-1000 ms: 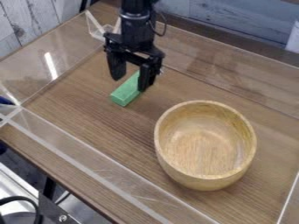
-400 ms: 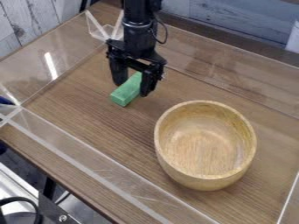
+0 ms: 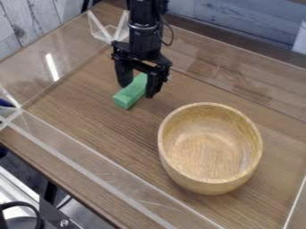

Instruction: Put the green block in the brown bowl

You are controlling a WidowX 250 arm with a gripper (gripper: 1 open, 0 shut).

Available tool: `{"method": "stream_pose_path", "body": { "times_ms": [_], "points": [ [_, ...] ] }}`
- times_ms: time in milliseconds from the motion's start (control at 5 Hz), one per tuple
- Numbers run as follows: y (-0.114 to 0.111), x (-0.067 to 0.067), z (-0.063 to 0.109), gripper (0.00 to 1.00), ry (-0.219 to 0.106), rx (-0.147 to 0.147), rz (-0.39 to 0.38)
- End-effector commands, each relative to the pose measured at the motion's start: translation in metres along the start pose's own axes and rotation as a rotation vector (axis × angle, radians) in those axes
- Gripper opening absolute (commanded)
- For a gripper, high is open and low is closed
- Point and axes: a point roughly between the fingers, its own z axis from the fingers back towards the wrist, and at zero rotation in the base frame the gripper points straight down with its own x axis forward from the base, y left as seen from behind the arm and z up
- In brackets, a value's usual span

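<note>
Camera view, bright green rectangular block (image 3: 131, 92)

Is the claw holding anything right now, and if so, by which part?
Cannot be told: the claw is at the far end of the block, but no grip is clearly visible.

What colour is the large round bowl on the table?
Light brown, a pale wood tone; the bowl shows best in the camera view.

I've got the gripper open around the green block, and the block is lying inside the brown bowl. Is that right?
Not quite: the green block lies on the table, outside the brown bowl, as the camera view shows. The gripper is open around it, as you say.
</note>
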Motion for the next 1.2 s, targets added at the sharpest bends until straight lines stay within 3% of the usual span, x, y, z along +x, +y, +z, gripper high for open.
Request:
{"method": "stream_pose_path", "body": {
  "times_ms": [0,1000],
  "points": [
    [0.0018,0.0112,0.0161,1.00,-0.062,0.017,-0.005],
    [0.0060,0.0136,0.0149,1.00,-0.085,0.019,0.001]
  ]
}}
